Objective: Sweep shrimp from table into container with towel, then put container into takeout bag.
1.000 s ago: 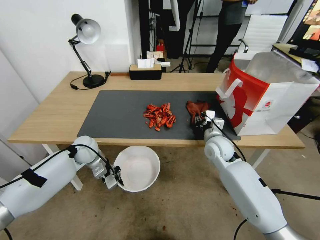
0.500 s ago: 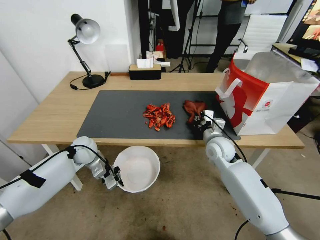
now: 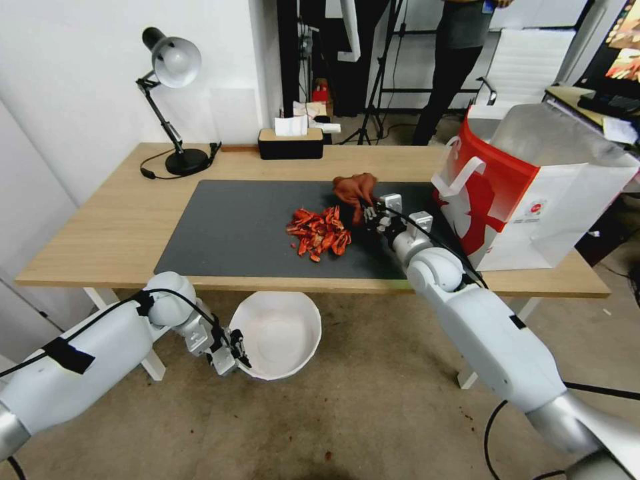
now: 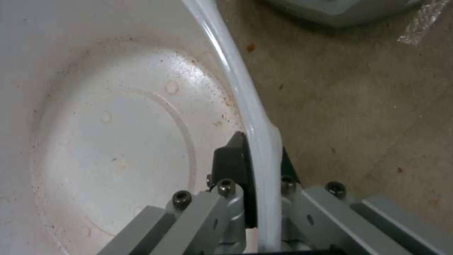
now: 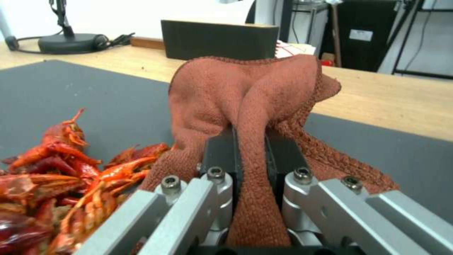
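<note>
The right claw (image 3: 369, 212) pinches the towel (image 3: 355, 188) just beyond the shrimp (image 3: 320, 232) on the surface (image 3: 100, 220), poised to sweep them toward the container (image 3: 277, 333), which the left claw (image 3: 235, 348) clamps by its rim below the near edge.

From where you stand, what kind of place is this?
Probably an office or lab used for recording: a desk with a lamp and tissue box, tripod stands behind, a monitor at the side.
</note>
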### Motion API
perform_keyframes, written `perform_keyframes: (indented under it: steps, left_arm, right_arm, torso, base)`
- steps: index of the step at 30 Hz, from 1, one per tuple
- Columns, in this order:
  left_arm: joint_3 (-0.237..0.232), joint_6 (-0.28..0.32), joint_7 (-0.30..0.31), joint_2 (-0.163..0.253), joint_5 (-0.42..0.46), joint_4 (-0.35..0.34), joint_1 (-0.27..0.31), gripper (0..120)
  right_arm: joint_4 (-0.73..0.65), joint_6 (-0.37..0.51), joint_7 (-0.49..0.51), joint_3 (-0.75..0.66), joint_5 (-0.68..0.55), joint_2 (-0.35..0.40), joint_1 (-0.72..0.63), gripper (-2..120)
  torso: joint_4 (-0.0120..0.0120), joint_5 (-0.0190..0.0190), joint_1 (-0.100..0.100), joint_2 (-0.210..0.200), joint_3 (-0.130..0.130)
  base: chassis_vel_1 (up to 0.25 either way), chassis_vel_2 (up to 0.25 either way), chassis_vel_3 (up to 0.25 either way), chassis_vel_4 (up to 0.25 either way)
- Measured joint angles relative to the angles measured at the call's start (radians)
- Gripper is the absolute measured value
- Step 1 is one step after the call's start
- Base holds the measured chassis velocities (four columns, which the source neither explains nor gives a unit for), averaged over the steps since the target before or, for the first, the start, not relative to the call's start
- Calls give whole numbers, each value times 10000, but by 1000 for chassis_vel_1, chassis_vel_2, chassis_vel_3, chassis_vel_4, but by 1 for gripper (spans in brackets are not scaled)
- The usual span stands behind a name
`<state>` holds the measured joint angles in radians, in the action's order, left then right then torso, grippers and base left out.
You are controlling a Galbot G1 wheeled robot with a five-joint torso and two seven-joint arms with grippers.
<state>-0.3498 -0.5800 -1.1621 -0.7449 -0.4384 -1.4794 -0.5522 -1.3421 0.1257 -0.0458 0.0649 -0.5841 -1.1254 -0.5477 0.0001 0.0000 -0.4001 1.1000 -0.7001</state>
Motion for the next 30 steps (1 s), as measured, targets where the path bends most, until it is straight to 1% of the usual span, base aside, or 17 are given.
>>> perform_keyframes:
  steps: [2, 3, 7, 9, 15, 24, 30]
  left_arm:
    - [-207, -30, 7, -168, -84, 129, 243, 0]
    - [-207, -30, 7, -168, -84, 129, 243, 0]
    - [-485, -65, 12, -425, -133, 283, 586, 0]
    - [-650, -93, 14, -545, -135, 370, 781, 0]
    - [-867, -111, 22, -720, -128, 477, 1078, 0]
    - [-933, -146, 51, -737, -93, 530, 1175, 0]
    - [-924, -138, 50, -867, -87, 591, 1236, 0]
  right_arm:
    - [208, -5, -293, 23, 176, 8, 96, 7]
    - [208, -5, -293, 23, 176, 8, 96, 7]
    - [235, 8, -715, 84, 240, 198, 26, 7]
    - [118, 30, -953, 115, 260, 329, -152, 7]
    - [-335, 58, -1130, -32, 298, 560, -728, 7]
    - [-959, 30, -1201, -271, 311, 853, -1472, 7]
    - [-1458, 72, -1166, -371, 232, 1016, -1976, 7]
  torso:
    - [0, 1, 0, 0, 0]
    - [0, 1, 0, 0, 0]
    - [-2, -1, 0, 0, 1]
    - [-4, 2, 0, 0, 0]
    - [-1, -1, 0, 0, 2]
    - [0, -1, 2, 0, 4]
    - [-2, -2, 3, 1, 5]
  base:
    - [0, 0, 0, 0]
    - [0, 0, 0, 0]
    - [0, 0, 0, 0]
    - [0, 0, 0, 0]
    - [0, 0, 0, 0]
    - [0, 0, 0, 0]
    - [0, 0, 0, 0]
